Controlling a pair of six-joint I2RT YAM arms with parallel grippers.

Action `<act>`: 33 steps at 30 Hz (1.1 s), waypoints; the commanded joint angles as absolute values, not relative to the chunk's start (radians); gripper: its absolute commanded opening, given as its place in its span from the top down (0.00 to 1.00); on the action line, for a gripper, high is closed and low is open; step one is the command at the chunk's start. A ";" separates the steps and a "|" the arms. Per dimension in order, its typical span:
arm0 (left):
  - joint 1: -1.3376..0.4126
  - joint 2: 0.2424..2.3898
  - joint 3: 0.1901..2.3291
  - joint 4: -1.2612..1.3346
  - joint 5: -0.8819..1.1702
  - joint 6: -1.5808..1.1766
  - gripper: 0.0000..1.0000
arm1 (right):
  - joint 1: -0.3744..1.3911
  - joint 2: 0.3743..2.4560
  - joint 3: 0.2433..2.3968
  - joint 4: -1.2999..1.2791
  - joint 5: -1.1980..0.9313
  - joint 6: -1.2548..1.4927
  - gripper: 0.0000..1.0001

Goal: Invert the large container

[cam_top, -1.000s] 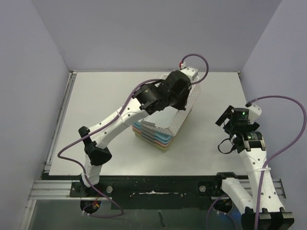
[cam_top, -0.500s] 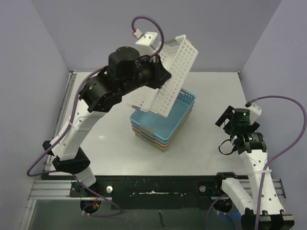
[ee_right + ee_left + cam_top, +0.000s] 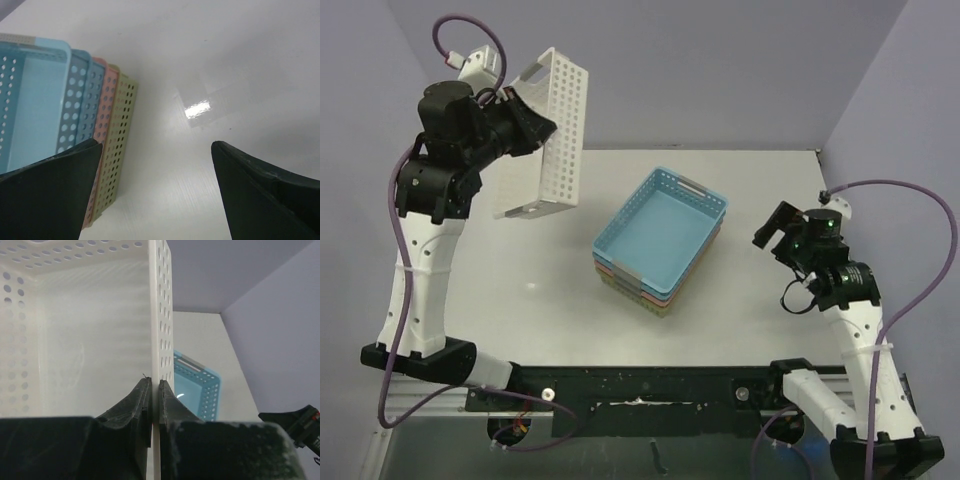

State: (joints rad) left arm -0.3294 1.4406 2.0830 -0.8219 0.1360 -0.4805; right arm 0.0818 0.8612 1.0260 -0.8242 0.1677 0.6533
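Plain lavender walls [image 3: 650,60] around a glossy white table [image 3: 520,260], a glare patch [image 3: 196,108] perhaps from overhead light.

The large container [image 3: 558,125] is a white, perforated rectangular basket. It hangs in the air tipped on its side, one wall pinched by the left gripper [image 3: 154,386].

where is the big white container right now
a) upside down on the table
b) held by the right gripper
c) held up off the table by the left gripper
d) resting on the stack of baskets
c: the left gripper is pinched onto a wall of the white container, which hangs in the air at the left, apart from the stack of baskets.
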 commanded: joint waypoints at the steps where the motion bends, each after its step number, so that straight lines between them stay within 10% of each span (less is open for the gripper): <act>1: -0.147 1.365 1.955 -0.645 0.401 -0.528 1.00 | 0.186 0.924 1.065 -0.738 0.078 0.749 0.02; 10: 0.249 1.293 1.252 0.272 0.980 -1.068 1.00 | 0.535 1.125 1.158 -0.688 0.251 0.897 0.02; 16: 0.235 1.322 1.129 0.330 1.003 -1.091 1.00 | 0.649 1.302 1.243 -0.810 0.345 0.981 0.02; 33: -0.153 1.456 1.060 0.599 0.956 -1.256 1.00 | 0.285 1.276 1.206 -1.051 0.580 0.874 0.02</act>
